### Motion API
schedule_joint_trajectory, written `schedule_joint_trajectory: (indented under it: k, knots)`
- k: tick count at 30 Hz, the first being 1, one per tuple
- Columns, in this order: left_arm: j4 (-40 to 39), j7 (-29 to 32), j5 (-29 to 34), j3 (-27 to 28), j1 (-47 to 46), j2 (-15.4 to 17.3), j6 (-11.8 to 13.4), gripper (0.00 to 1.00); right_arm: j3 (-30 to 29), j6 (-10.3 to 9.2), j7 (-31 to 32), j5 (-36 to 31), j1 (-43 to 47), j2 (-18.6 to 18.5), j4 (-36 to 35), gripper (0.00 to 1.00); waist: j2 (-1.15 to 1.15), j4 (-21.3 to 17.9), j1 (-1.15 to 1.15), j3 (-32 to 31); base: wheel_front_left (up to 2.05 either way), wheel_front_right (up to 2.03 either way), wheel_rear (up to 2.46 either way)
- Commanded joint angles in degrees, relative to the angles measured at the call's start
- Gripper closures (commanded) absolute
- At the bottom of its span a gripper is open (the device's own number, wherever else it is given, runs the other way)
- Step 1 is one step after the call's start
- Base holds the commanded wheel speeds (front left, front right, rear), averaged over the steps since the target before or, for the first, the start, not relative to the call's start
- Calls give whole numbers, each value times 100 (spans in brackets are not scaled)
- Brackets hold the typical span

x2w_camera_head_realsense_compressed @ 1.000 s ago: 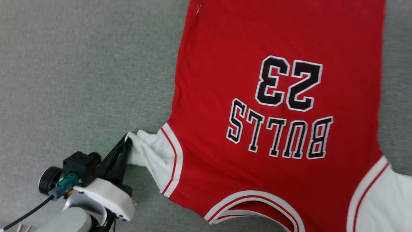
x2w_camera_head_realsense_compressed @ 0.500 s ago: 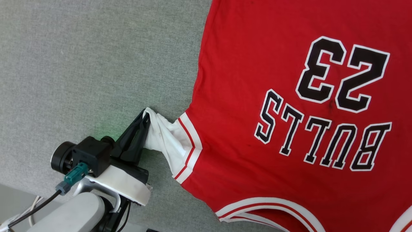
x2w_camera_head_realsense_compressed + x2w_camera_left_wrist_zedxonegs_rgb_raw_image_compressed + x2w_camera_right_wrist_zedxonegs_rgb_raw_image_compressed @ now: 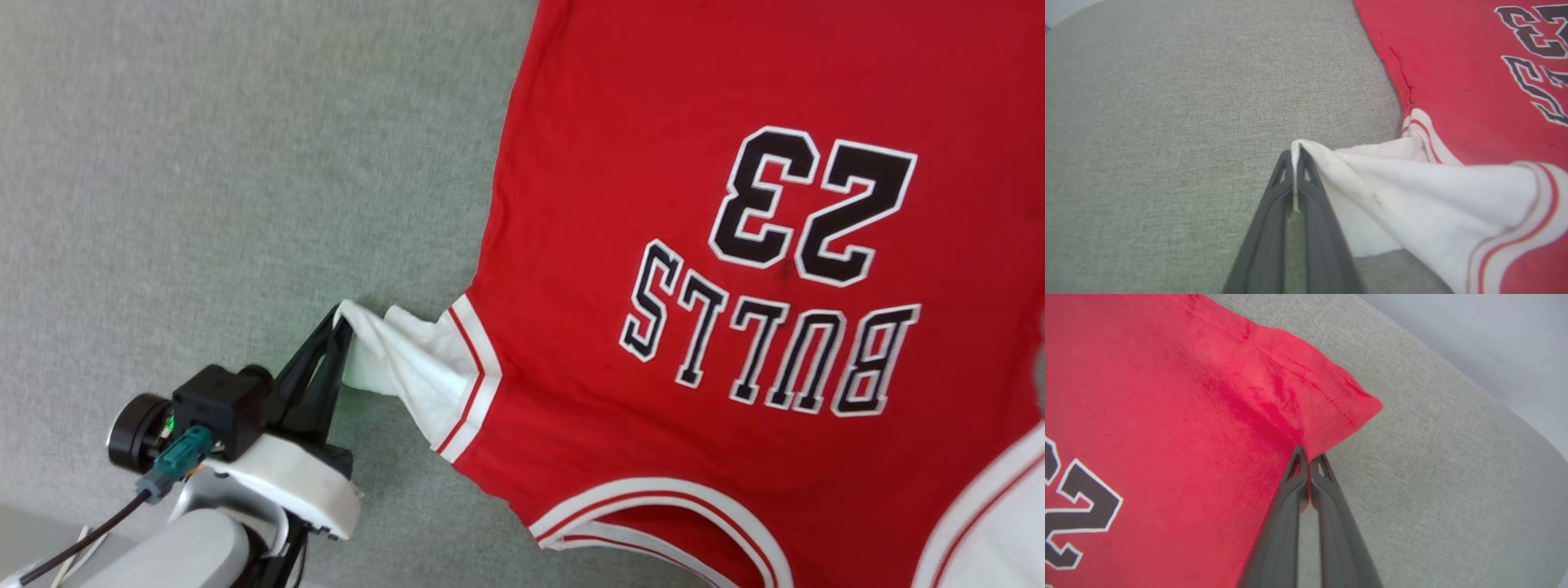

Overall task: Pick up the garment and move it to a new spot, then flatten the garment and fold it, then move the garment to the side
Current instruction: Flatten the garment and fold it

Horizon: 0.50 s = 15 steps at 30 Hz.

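Spread face-up on the grey cloth surface (image 3: 204, 163): the garment (image 3: 653, 98), long axis running near to far with a slight tilt, collar toward the robot, hem away. Reaching in low from the lower left: the left gripper (image 3: 341, 322), fingers pressed together on the white sleeve's edge, sleeve drawn out to a peak. At a red hem corner: the right gripper (image 3: 1309, 457), closed with red fabric pinched between. Printed upside down in head view: "BULLS 23".

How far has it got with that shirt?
Mostly spread: the shirt lies print-up on the grey surface. In hand: left hand pinches the white sleeve, right hand a red hem corner, seemingly flattening. Left: folding and moving it aside.
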Motion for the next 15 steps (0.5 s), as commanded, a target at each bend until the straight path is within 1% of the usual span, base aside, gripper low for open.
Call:
schedule_joint_trajectory:
  k: [1,3,7,12,15]
  knots:
    - [1,-20,-41,36,134,64,57,100,175,-5,-112,175,149,-184,-134,100,0,-256,0,-423,0,0,0]
    - [-6,-28,-99,68,294,130,112,100,419,-4,-280,418,331,-361,-354,100,0,-379,0,-635,0,0,0]
    - [-79,-48,-197,145,604,273,215,100,772,-4,-635,968,878,-911,-967,100,0,-619,0,-1021,0,0,0]
    - [-161,-77,-327,225,983,420,334,100,966,-4,-1039,1465,2012,-1708,-1799,100,0,-895,0,-1406,0,0,0]
    - [-196,-85,-379,272,1158,434,378,100,989,-4,-1260,1656,2824,-2128,-2161,100,0,-1027,0,-1599,0,0,0]
